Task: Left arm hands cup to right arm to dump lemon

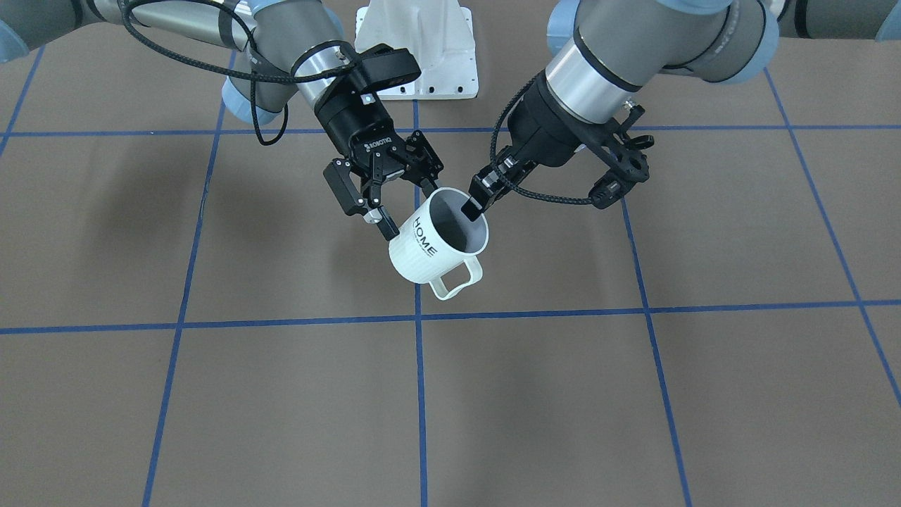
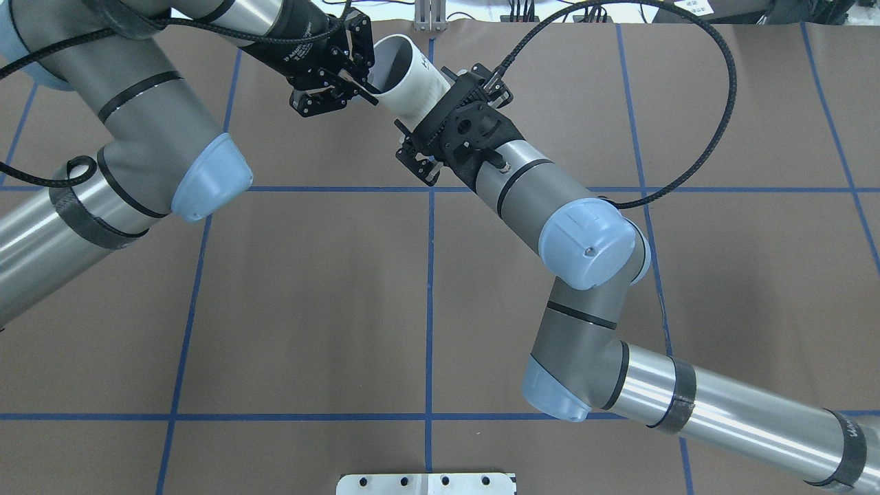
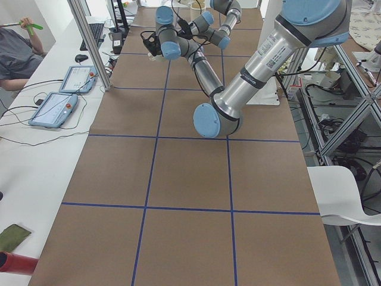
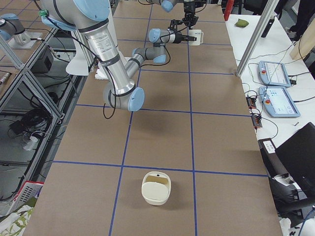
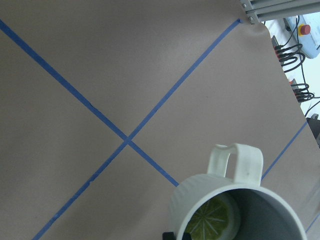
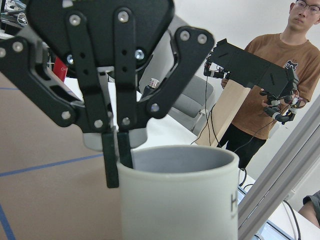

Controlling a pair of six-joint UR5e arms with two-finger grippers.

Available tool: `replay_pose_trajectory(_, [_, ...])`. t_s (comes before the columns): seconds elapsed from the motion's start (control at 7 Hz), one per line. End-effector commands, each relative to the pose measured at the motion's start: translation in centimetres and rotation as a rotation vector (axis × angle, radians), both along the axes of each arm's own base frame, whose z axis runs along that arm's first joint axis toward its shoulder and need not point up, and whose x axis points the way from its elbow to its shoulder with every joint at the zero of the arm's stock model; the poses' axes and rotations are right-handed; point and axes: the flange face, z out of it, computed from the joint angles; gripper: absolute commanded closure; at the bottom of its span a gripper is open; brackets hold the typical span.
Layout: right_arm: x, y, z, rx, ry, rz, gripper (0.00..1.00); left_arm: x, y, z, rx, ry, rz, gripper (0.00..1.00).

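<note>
Cup (image 1: 438, 243) in left arm's (image 1: 598, 74) down-tilted jaws

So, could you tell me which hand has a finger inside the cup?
The left hand, pinching the cup rim; the right hand straddles the outside.

Near left arm (image 3: 250, 77) reaches over brown, blue-taped table (image 3: 190, 208) twd far right arm (image 3: 221, 12) & small white cup (image 3: 154, 56); 2 tablets (image 3: 53, 110) on white bench (image 3: 36, 155), person's sleeve (image 3: 15, 53) beside.
</note>
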Motion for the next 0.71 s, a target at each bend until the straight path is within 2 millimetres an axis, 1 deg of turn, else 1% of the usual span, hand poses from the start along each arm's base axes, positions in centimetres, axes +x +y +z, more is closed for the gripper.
replay_pose_trajectory(0.0, [-0.01,0.04,-0.12,0.001,-0.002,0.001,0.08,0.28,0.39,-0.84,-0.002,0.011,0.004,1.00])
replay_pose_trajectory(0.14, [0.04,0.07,-0.18,0.002,-0.004,0.001,0.08,0.53,0.54,-0.84,-0.004,0.011,0.006,1.00])
replay_pose_trajectory(0.57, [0.06,0.05,-0.18,0.001,-0.004,0.004,0.08,0.37,0.73,-0.70,-0.005,0.013,0.006,1.00])
